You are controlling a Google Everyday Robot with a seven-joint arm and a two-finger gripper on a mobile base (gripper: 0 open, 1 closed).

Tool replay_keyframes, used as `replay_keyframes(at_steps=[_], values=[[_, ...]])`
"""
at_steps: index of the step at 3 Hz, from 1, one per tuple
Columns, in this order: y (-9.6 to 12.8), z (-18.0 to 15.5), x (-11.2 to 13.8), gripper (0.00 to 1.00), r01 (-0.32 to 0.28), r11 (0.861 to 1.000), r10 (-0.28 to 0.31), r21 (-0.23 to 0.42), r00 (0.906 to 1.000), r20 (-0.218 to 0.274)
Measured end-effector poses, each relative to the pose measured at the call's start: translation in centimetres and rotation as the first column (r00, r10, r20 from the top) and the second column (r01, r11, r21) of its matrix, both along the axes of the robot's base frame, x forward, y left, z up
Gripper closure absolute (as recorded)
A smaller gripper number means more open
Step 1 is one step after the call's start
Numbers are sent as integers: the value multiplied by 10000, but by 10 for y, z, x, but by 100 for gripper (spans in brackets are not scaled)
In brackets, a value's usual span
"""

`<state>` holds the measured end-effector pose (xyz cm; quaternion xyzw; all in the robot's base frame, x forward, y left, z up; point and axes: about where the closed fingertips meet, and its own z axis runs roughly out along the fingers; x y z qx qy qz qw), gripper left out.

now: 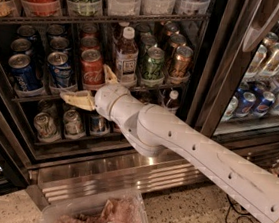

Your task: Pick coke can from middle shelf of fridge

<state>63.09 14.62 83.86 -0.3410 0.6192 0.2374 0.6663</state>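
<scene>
At the open fridge (pixel 122 174), whose top runs out of frame, the white arm (pixel 200 155) reaches in from below, its base cut off. On the middle shelf (pixel 35 95) the coke can (pixel 92 68) stands at the front of its lane, between Pepsi cans (pixel 59 69) and a bottle (pixel 127 57). The gripper (pixel 86 83) sits just in front of and below the can with its fingers spread wide. One finger lies along the shelf edge and the other points up on the bottle side.

This looks like the approach, with the grasp not yet made. Next, I judge, the wrist must turn and push in so both fingers bracket the can, then close without knocking its neighbours.

Whether the upper finger touches the can I cannot tell. The wrist hides part of the lower shelf.
</scene>
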Motion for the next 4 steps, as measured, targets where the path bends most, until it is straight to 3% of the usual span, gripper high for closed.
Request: replay_keyframes(at_steps=[2, 4], values=[[-5, 5, 9, 8, 1018, 9945, -1020, 260, 9947, 93], [-13, 4, 12, 2, 2666, 9601, -2680, 843, 9634, 56]])
